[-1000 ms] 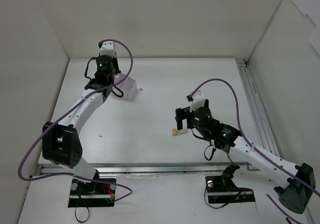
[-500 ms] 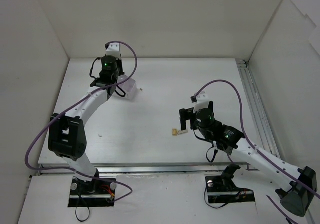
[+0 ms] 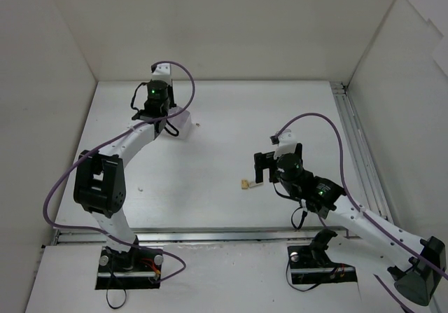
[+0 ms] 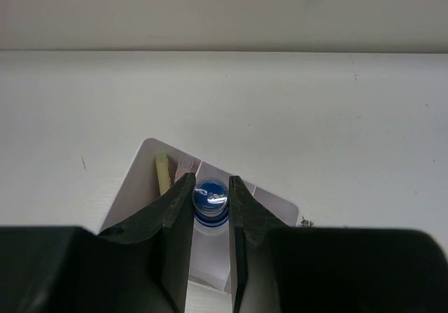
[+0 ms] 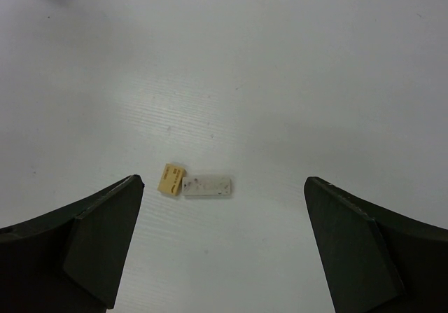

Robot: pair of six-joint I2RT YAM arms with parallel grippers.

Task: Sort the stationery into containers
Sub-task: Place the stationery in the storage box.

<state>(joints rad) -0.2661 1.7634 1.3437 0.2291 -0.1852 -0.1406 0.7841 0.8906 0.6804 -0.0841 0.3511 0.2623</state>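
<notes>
Left tool (image 4: 210, 187) pinches blue-capped tube (image 4: 210, 198) over white box (image 4: 136, 187) (yellow stick (image 4: 162, 173) inside); right tool (image 5: 222, 181) gapes empty.

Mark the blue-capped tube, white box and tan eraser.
blue-capped tube (image 4: 210, 199), left wrist view, blue cap.
white box (image 4: 134, 189), left wrist view, left side.
tan eraser (image 5: 171, 178), right wrist view, top face.

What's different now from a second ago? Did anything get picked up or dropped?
The left arm swung a little right and downward, its left pincer staying shut on the blue-capped tube above the white box. The right pincer drifted slightly right, still open over the tan eraser. Nothing was grabbed or released; eraser and box stayed put.
</notes>
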